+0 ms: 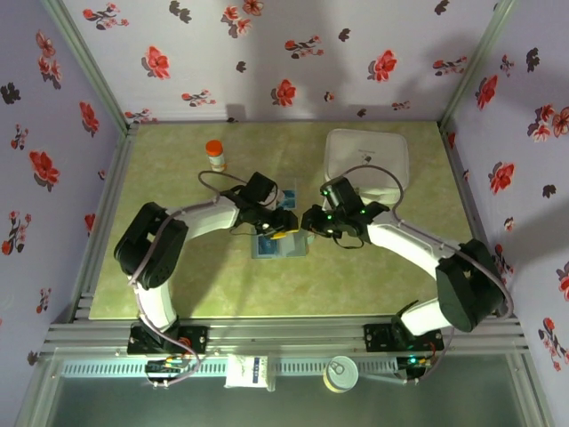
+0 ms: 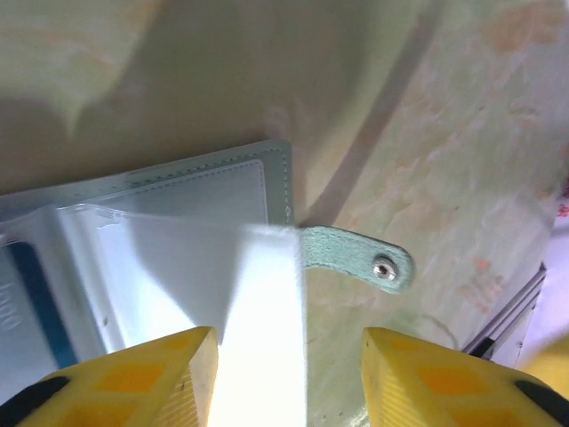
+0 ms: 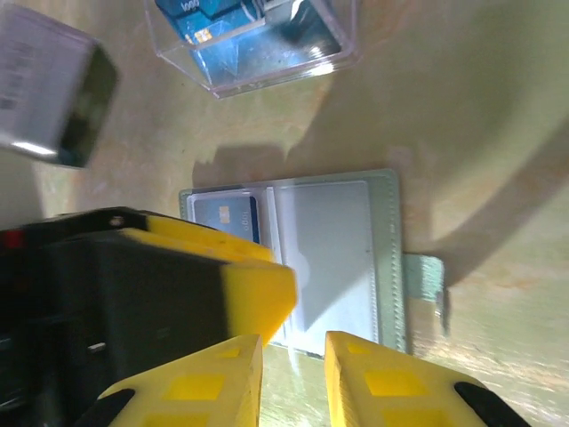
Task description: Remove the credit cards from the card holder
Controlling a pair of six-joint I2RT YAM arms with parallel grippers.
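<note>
Top external view hides a lot. The two arms meet in the middle of the table (image 1: 178, 276). The left claw (image 1: 283, 228) covers the far part of the card holder (image 1: 277, 250). Its near part shows below the claw.

In the right wrist view the left claw, yellow and black, sits over the left part of the holder. Just a bit of one blue card (image 3: 227, 218) shows in its pocket. A dark and white thing at the top left of that view is too blurry to name. In the left wrist view a see-through flap (image 2: 258, 302) glares bright white. I cannot tell if a card is inside it.

The card holder is grey-green. It lies open and flat on the table, with clear pockets and stitched edges. A small strap (image 2: 356, 256) with a metal snap sticks out from one side.

The left claw has its fingers partway apart. The flap lies between them, close to one finger and with a gap to the other. The right claw has its fingers a little apart at the holder's edge, and nothing is squeezed between them.

A clear tray (image 3: 347, 40) with blue cards (image 3: 209, 18) inside sits just past the holder. A white box (image 1: 366, 160) is behind the right claw. A bottle (image 1: 215, 156) with an orange cap stands well away at the back left. Bare table lies on the near side of the holder, and flowered walls stand around the table's edges.
</note>
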